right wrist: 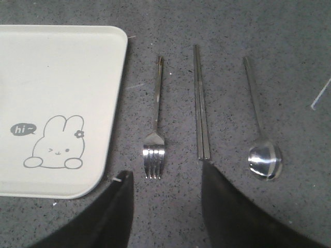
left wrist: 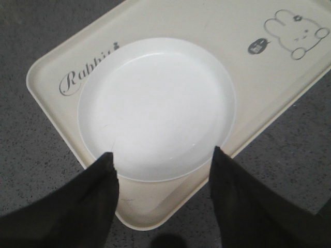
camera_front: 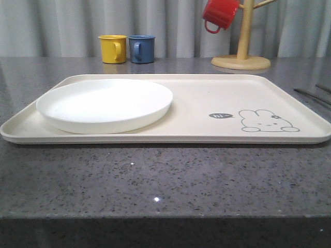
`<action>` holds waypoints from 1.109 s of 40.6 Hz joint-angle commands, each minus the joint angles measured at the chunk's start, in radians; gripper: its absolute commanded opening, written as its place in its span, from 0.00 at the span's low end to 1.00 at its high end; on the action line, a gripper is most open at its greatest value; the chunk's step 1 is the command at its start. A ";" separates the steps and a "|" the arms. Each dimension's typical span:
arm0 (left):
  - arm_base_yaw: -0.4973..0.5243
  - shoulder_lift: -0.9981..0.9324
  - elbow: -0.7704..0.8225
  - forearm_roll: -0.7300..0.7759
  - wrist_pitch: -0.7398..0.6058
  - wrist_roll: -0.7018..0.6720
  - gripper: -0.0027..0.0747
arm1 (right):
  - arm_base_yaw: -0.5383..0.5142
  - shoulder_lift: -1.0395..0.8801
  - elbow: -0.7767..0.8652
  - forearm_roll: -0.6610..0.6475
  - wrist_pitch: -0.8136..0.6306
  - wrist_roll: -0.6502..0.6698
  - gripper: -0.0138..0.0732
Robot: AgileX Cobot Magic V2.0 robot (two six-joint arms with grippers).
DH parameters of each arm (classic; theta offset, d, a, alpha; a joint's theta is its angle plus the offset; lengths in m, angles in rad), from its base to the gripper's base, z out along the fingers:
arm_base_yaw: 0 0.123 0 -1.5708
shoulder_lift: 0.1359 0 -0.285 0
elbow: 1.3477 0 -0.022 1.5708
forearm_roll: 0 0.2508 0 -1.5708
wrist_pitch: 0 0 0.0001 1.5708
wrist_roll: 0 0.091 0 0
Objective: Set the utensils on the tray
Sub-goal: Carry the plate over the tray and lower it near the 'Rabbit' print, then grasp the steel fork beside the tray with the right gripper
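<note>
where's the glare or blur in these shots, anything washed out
Front view: the plate is nearly blown out white, and small light specks glint on the countertop. Left wrist view: the gripper fingers are dark and soft-edged. Right wrist view: sharp, with bright reflections on the spoon bowl and fork tines.

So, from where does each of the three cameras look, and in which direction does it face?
Front view: low at the table edge, facing forward across the tray and white plate to the mugs and curtain; no robot part visible.
Left wrist view: above the plate, looking down; the open left gripper shows.
Right wrist view: above the counter beside the tray, looking down on fork, chopsticks and spoon; the open right gripper shows.
Shared: all three show the tray's rabbit drawing.
</note>
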 commanded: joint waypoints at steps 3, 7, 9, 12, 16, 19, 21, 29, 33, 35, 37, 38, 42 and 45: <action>-0.015 -0.158 0.070 -0.044 -0.140 -0.024 0.52 | -0.004 0.010 -0.032 -0.009 -0.066 -0.007 0.56; -0.015 -0.238 0.115 -0.047 -0.144 -0.024 0.52 | -0.004 0.010 -0.032 -0.009 -0.066 -0.007 0.56; -0.015 -0.266 0.128 -0.047 -0.147 -0.024 0.52 | -0.004 0.010 -0.032 -0.009 -0.066 -0.007 0.56; -0.015 -0.304 0.144 -0.047 -0.174 -0.024 0.52 | -0.004 0.010 -0.032 -0.009 -0.066 -0.007 0.56; -0.015 -0.324 0.151 -0.047 -0.192 -0.024 0.52 | -0.004 0.010 -0.032 -0.009 -0.066 -0.007 0.56; -0.015 -0.324 0.151 -0.047 -0.194 -0.024 0.52 | -0.004 0.010 -0.032 -0.009 -0.066 -0.007 0.56; -0.015 -0.324 0.151 -0.047 -0.194 -0.024 0.52 | -0.004 0.010 -0.032 -0.001 -0.067 -0.005 0.56; -0.015 -0.324 0.151 -0.047 -0.194 -0.024 0.52 | -0.004 0.010 -0.032 0.017 -0.068 -0.005 0.56; -0.015 -0.324 0.151 -0.047 -0.194 -0.024 0.52 | -0.004 0.010 -0.032 0.018 -0.066 -0.005 0.56; -0.015 -0.324 0.151 -0.047 -0.194 -0.024 0.52 | -0.004 0.010 -0.032 0.026 -0.076 -0.005 0.56; -0.015 -0.324 0.151 -0.047 -0.194 -0.024 0.52 | -0.004 0.013 -0.033 0.039 -0.090 -0.007 0.56; -0.015 -0.324 0.151 -0.047 -0.194 -0.024 0.52 | -0.004 0.020 -0.038 0.047 -0.090 -0.010 0.56; -0.015 -0.324 0.151 -0.047 -0.194 -0.024 0.52 | -0.004 0.075 -0.081 0.054 -0.025 -0.081 0.56; -0.015 -0.324 0.151 -0.047 -0.194 -0.024 0.52 | -0.004 0.138 -0.138 0.058 0.060 -0.134 0.56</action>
